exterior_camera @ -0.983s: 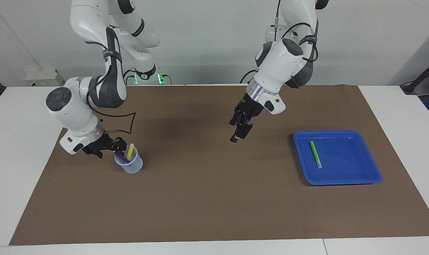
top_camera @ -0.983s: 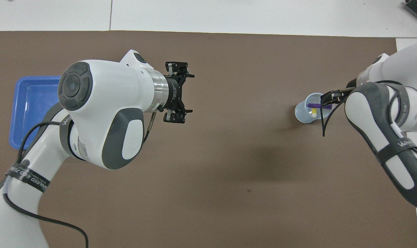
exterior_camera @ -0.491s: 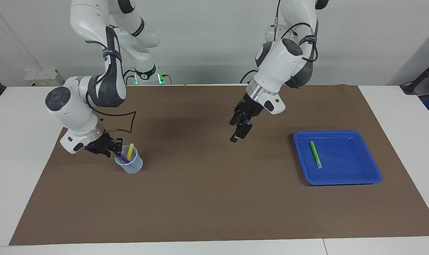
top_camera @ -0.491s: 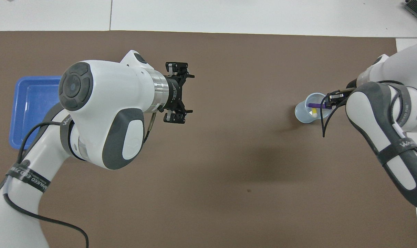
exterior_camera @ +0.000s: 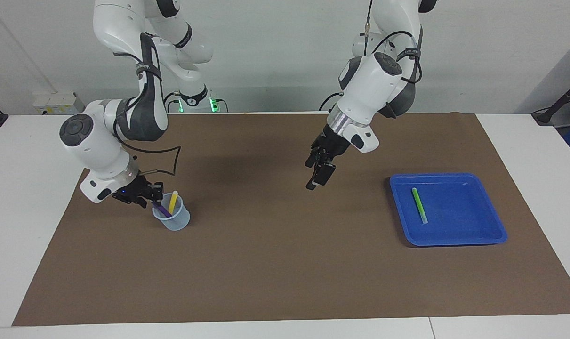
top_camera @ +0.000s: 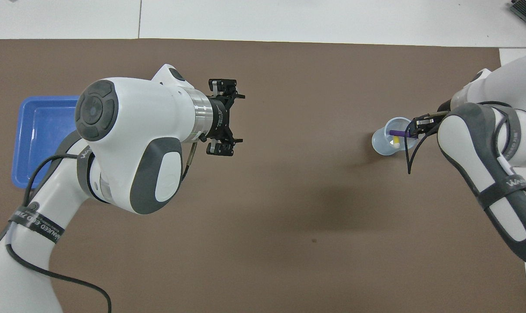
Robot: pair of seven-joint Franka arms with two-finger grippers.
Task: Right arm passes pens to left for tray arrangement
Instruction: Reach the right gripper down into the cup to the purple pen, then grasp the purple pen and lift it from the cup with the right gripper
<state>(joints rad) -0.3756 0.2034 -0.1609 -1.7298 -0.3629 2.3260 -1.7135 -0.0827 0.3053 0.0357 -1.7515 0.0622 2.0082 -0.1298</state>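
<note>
The purple pen [exterior_camera: 159, 207] [top_camera: 396, 133] and the yellow pen [exterior_camera: 172, 201] [top_camera: 395, 140] stand tilted in a translucent cup [exterior_camera: 175, 221] [top_camera: 381, 145] toward the right arm's end of the mat. My right gripper [exterior_camera: 149, 198] [top_camera: 412, 129] is at the cup's rim, closing on the purple pen's upper end. The green pen [exterior_camera: 419, 205] lies in the blue tray [exterior_camera: 477, 238] [top_camera: 28, 130] toward the left arm's end. My left gripper [exterior_camera: 317, 178] [top_camera: 234, 116] hangs open and holds nothing over the middle of the mat.
A brown mat [exterior_camera: 275, 263] covers most of the white table. In the overhead view the left arm hides part of the tray.
The right gripper's fingers have begun to close on the purple pen's upper end at the cup, and its height has stayed the same. The left arm has barely moved.
</note>
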